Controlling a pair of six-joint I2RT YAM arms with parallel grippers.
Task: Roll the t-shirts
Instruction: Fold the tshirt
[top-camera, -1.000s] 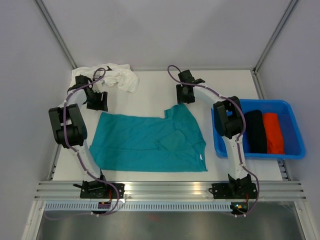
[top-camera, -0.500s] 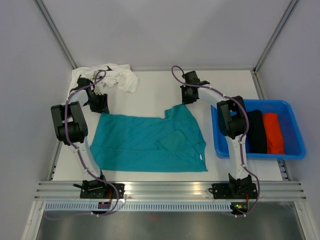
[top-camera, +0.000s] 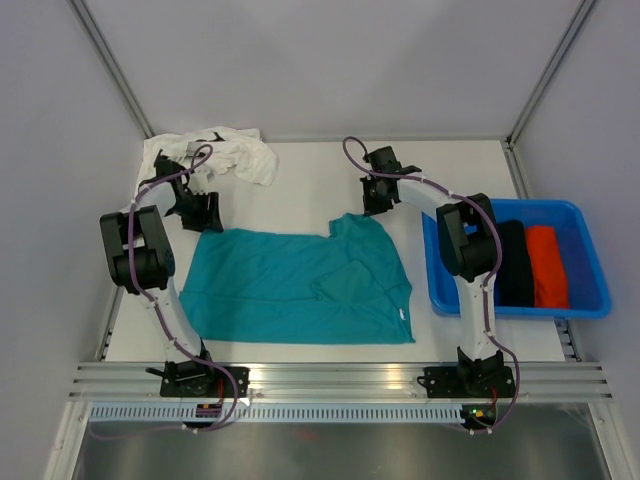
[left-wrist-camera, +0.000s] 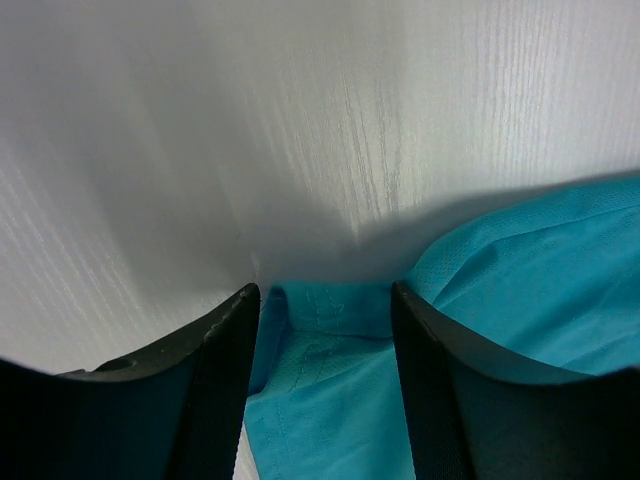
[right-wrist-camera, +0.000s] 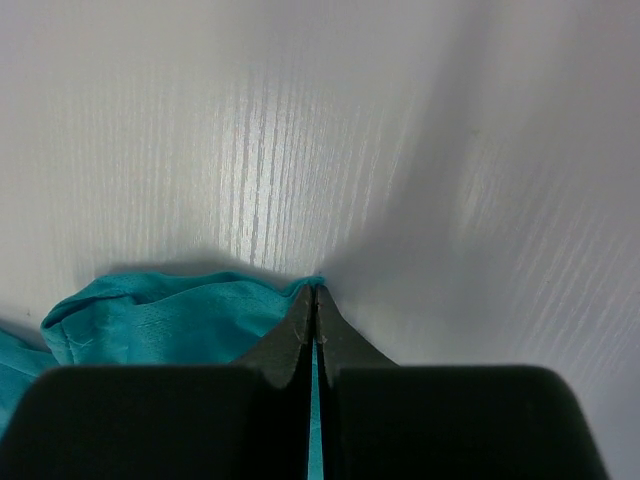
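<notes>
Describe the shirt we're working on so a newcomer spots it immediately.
On the white table, left of the blue tub, the teal t-shirt lies spread out in the middle. It is the only shirt laid out: the white shirt is bunched at the far left corner, the black shirt and orange-red shirt sit in the tub.
</notes>
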